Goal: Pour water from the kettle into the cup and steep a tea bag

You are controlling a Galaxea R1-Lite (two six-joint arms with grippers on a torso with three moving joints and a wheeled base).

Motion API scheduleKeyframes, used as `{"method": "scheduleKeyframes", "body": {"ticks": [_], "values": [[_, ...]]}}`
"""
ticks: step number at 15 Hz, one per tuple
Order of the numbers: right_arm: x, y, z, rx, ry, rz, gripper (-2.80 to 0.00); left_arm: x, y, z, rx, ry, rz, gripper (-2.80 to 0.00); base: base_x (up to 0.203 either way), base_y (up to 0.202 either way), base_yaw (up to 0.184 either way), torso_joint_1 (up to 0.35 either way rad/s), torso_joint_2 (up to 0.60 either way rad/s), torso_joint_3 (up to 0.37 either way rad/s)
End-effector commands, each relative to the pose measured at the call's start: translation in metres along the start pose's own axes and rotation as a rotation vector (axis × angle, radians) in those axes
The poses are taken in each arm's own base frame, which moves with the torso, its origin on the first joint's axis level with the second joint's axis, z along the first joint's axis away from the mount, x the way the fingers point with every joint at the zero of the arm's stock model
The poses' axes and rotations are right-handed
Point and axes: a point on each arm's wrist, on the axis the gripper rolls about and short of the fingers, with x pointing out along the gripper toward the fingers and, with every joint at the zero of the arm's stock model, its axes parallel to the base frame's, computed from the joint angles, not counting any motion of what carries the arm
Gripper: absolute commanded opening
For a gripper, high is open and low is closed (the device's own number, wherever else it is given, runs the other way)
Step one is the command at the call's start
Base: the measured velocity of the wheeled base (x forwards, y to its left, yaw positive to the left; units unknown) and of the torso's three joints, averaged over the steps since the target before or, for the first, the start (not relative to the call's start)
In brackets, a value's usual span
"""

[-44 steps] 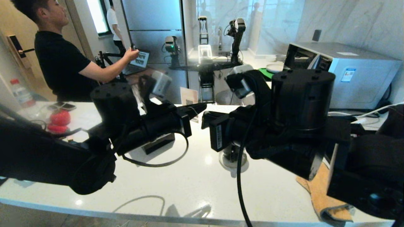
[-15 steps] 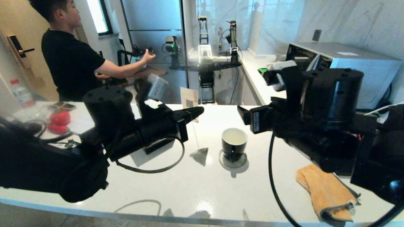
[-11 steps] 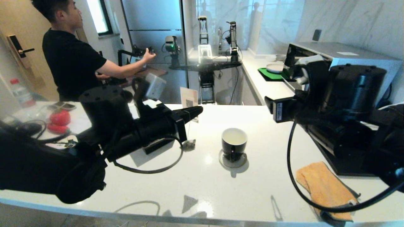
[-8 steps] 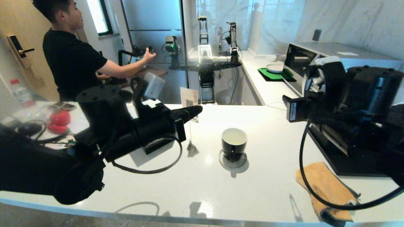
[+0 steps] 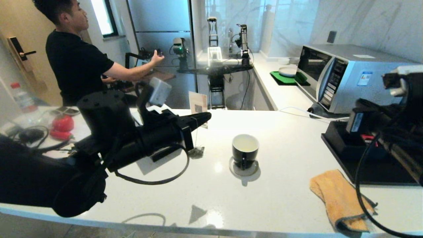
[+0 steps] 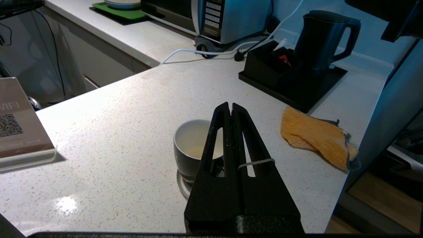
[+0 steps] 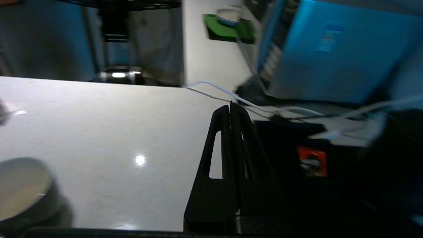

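The black cup (image 5: 245,150) with a white inside stands on a round grey coaster (image 5: 251,172) mid-counter. A pale tint shows low inside the cup (image 6: 190,145). To its left, above the counter, my left gripper (image 5: 208,115) is shut on the tea bag's thin string (image 6: 256,162), which loops over one finger. The tea bag (image 5: 197,151) hangs down by the counter, left of the cup. The black kettle (image 6: 317,39) stands on a black tray (image 6: 297,96) at the right. My right gripper (image 7: 230,107) is shut and empty near that tray. The cup (image 7: 19,185) lies off to its side.
An orange cloth (image 5: 340,198) lies on the counter in front of the tray. A microwave (image 5: 350,76) and a white cable (image 5: 297,110) sit behind it. A red packet (image 6: 284,60) is in the tray's box. A QR sign (image 5: 197,102) stands at the back. A person (image 5: 76,66) is at the far left.
My right arm has swung from over the cup off to the right, by the tray. The tea bag has swung about under the left gripper, which has stayed put.
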Motion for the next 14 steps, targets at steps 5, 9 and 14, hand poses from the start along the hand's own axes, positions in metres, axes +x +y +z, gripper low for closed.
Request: {"method": "scheduleKeyframes", "body": {"ticks": [5, 9, 14], "values": [[-0.05, -0.086, -0.032, -0.043, 0.04, -0.333, -2.8, 0.002, -0.002, -0.002, -0.002, 0.001, -0.013, -2.8, 0.0, 0.0, 0.0, 0.0, 0.0, 0.0], [-0.109, -0.103, -0.053, -0.056, 0.006, -0.391, -2.8, 0.002, -0.002, -0.002, -0.002, 0.002, -0.012, -2.8, 0.0, 0.0, 0.0, 0.0, 0.0, 0.0], [-0.154, -0.108, -0.075, -0.049, -0.031, -0.383, -2.8, 0.001, -0.002, 0.0, -0.001, -0.003, -0.014, -2.8, 0.0, 0.0, 0.0, 0.0, 0.0, 0.0]]}}
